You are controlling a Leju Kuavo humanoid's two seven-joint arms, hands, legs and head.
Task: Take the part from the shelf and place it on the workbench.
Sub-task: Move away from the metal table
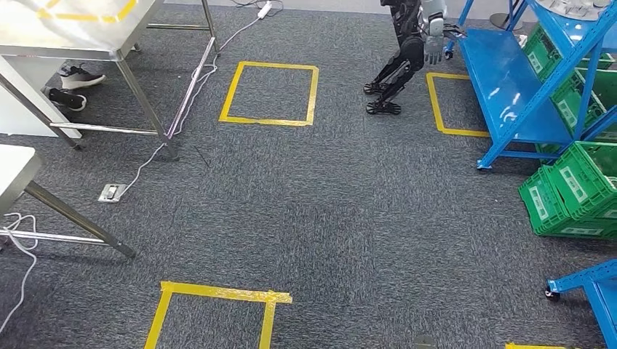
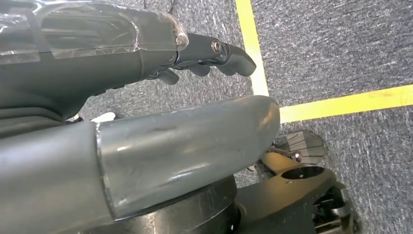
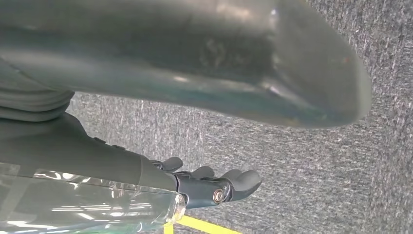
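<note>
We look down on a grey carpet floor (image 1: 342,211) marked with squares of yellow tape (image 1: 271,93). At the far right stands a blue shelf (image 1: 509,80) with slanted metal decks, and green plastic crates (image 1: 575,193) sit on and beside its lower frame. At the top of that shelf, in the upper right corner, a few pale objects lie on the highest deck; they are too small for us to say whether one is the part. Another humanoid robot (image 1: 407,51) stands at the far end of the floor, just beside the shelf. At the left, a steel-legged surface (image 1: 80,29) carries a plastic-wrapped sheet, with a person's shoes (image 1: 73,83) beneath it, and white cables (image 1: 185,102) trail across the carpet past a floor socket (image 1: 110,193).

In the left wrist view, our left hand (image 2: 160,112) hangs over the carpet near a yellow tape corner; its fingers (image 2: 229,56) are gently curled, apart from the thumb, and hold nothing. In the right wrist view, our right hand (image 3: 195,136) hangs over plain carpet; its fingers (image 3: 234,183) also curl loosely, separate from the thumb, with nothing between them.
</note>
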